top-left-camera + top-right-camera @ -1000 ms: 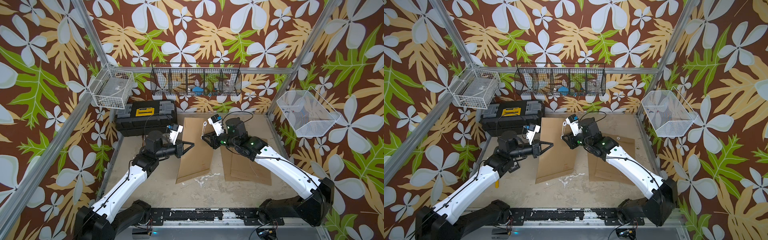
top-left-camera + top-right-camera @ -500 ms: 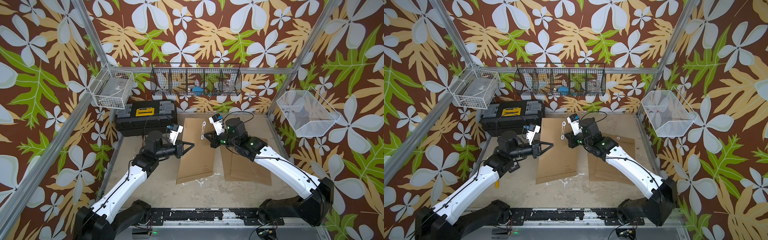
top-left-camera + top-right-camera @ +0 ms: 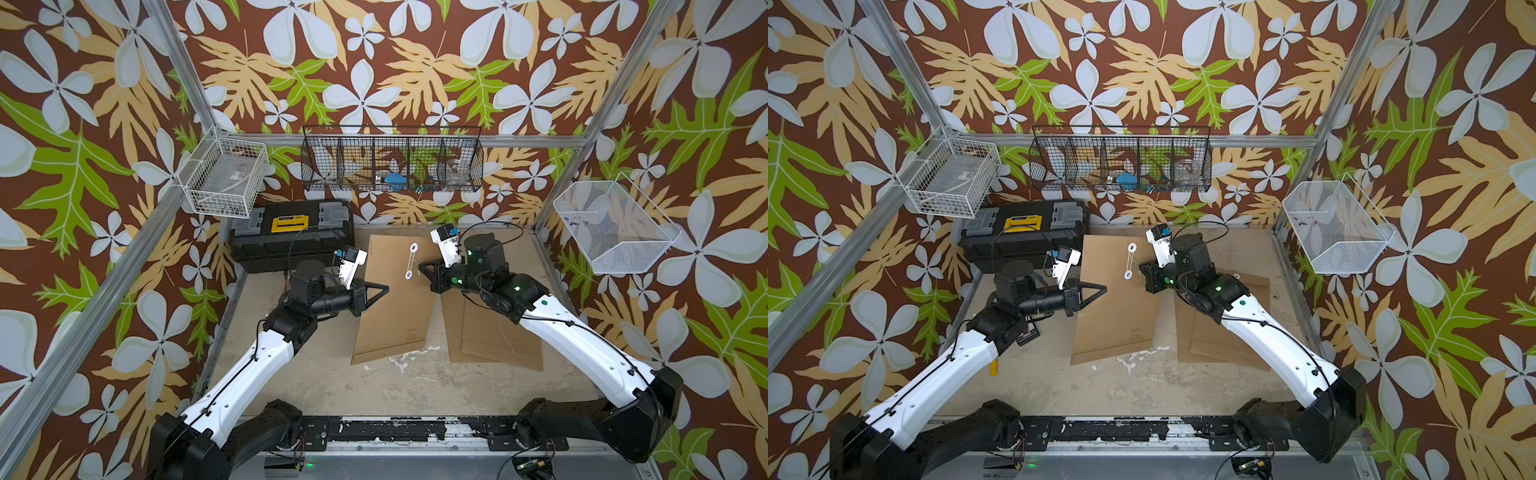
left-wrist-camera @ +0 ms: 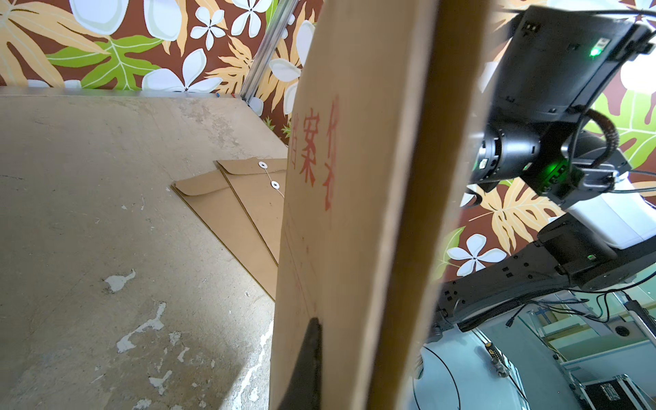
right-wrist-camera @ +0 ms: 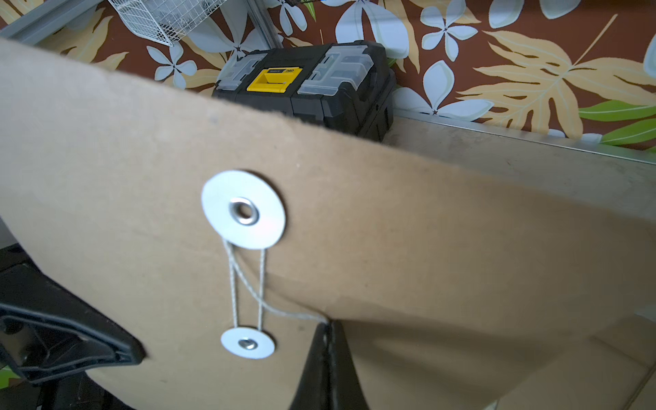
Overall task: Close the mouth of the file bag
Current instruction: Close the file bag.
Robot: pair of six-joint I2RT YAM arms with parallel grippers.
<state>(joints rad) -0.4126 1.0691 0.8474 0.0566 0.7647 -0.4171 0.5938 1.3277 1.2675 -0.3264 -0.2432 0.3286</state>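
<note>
The file bag (image 3: pixel 395 316) (image 3: pixel 1117 311) is a brown paper envelope with red print (image 4: pixel 312 156), raised between both arms. My left gripper (image 3: pixel 386 287) (image 3: pixel 1104 287) (image 4: pixel 316 323) is shut on its left edge. Its flap lies folded down, with a large white disc (image 5: pixel 243 209) on the flap and a smaller disc (image 5: pixel 247 343) below. A thin string (image 5: pixel 284 312) (image 3: pixel 410 261) loops between the discs, and its free end runs into my right gripper (image 5: pixel 328 324) (image 3: pixel 420 266) (image 3: pixel 1140 268), which is shut on it just right of the lower disc.
Two more file bags (image 3: pixel 494 336) (image 4: pixel 230 198) lie flat on the table under my right arm. A black toolbox (image 3: pixel 291 237) (image 5: pixel 305 85) stands at the back left. Wire baskets (image 3: pixel 392 160) hang on the walls above.
My right gripper has closed onto the string's free end beside the lower disc. The left gripper has kept its hold on the bag's edge.
</note>
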